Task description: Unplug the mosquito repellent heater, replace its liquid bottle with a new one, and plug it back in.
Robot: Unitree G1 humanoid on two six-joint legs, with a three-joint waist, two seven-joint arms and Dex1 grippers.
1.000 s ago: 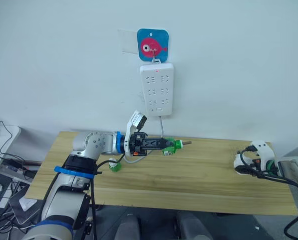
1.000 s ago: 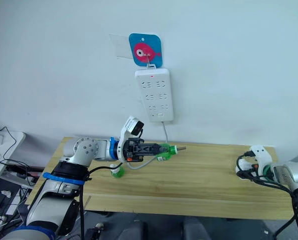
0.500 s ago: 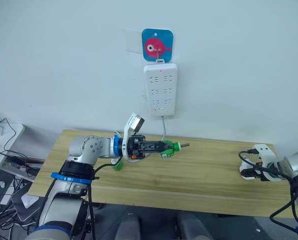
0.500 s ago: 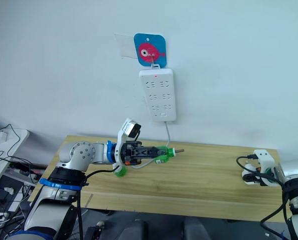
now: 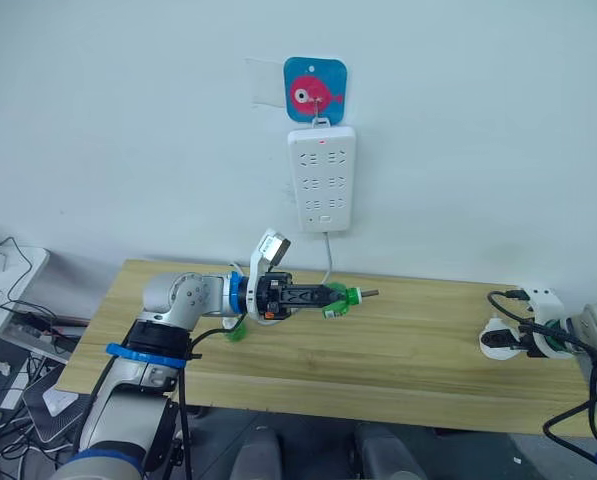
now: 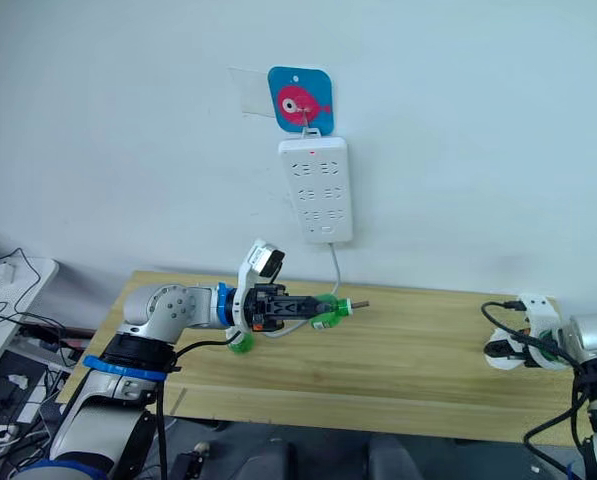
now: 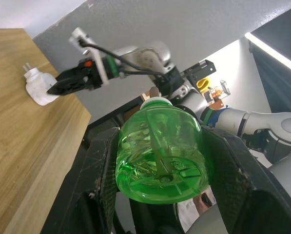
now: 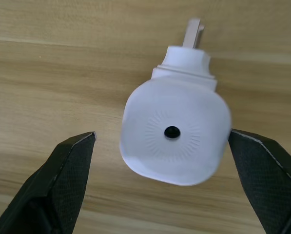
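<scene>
The wooden table stood against a pale wall, where a white power strip hung from a blue fish hook plate, its sockets free. The mosquito repellent heater lay on the table's right end, directly under the right gripper, whose jaws were spread wide to either side of its rounded white body without touching it; the vent hole faced up at the wrist camera and the neck pointed away from the jaws across the boards. The right arm was plainly the nearer one, so a straight descent and a close across the body looked like the grasp to take (the smooth rounded shell might slip if pinched off-centre). At the table's left, the left gripper was pinching a green liquid bottle held level above the wood, its wick tip pointing toward the heater, well apart. A second green bottle lay on the table beneath the left forearm
</scene>
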